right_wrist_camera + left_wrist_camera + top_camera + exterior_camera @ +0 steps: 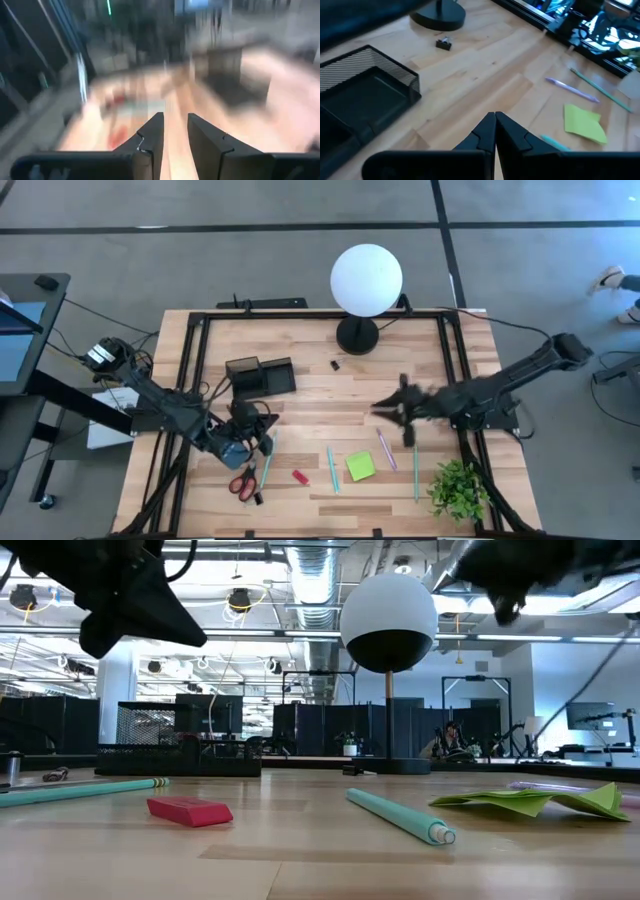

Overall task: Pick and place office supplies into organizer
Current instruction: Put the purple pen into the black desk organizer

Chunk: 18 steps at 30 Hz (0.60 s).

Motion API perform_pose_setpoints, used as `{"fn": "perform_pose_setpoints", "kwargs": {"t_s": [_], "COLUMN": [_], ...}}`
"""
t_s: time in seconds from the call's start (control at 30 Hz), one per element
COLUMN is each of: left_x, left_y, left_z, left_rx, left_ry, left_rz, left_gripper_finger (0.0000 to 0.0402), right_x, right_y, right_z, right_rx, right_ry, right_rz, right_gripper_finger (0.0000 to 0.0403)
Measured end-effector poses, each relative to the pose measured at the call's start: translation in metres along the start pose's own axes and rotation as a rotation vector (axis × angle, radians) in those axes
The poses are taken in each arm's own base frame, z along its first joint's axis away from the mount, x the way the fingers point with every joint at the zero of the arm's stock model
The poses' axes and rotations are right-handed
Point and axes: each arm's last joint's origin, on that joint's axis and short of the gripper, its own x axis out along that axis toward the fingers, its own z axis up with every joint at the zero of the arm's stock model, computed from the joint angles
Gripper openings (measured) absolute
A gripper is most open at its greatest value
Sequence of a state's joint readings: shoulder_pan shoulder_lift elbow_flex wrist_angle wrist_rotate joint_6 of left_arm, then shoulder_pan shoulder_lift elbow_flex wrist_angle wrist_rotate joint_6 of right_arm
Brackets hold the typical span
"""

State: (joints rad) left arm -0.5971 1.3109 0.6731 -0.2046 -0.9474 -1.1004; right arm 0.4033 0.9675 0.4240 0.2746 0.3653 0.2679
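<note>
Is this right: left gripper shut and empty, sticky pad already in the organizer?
Not quite. The left gripper is shut and empty, but the sticky pad lies on the table, well apart from the organizer; the high view shows it.

— We see a black mesh organizer [262, 375] on the pale wood-grain table [320, 340], and a white globe lamp [366, 279] on a black base.

— We also note red-handled scissors [243, 482], a red eraser [189, 810], a lime-green sticky pad [360, 467], teal pens [332, 469] and a lilac pen [386, 448].
</note>
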Motion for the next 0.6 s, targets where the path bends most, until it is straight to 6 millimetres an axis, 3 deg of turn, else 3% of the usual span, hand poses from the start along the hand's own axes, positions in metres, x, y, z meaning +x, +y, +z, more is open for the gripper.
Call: {"fn": "perform_pose_setpoints", "kwargs": {"t_s": [0.13,0.3,0.47,0.6], "left_x": [0.001,0.001,0.0,0.0], "left_y": [0.0,0.0,0.001,0.002], "left_z": [0.001,0.001,-0.001,-0.003], "left_rx": [0.04,0.088,0.111,0.122], "left_ry": [-0.002,-0.001,0.038,0.079], "left_rz": [0.004,0.004,-0.005,-0.018], "left_gripper_finger": [0.0,0.0,0.0,0.0], "right_x": [0.025,0.042,0.044,0.029], "right_y": [0.015,0.032,0.05,0.064], "right_z": [-0.037,-0.062,-0.06,-0.046], "right_rx": [0.069,0.153,0.145,0.18], "right_ry": [0.207,0.311,0.401,0.52], "right_rz": [-0.04,-0.109,-0.23,-0.376], "right_gripper_finger": [0.0081,0.0081,0.0081,0.0081]}}
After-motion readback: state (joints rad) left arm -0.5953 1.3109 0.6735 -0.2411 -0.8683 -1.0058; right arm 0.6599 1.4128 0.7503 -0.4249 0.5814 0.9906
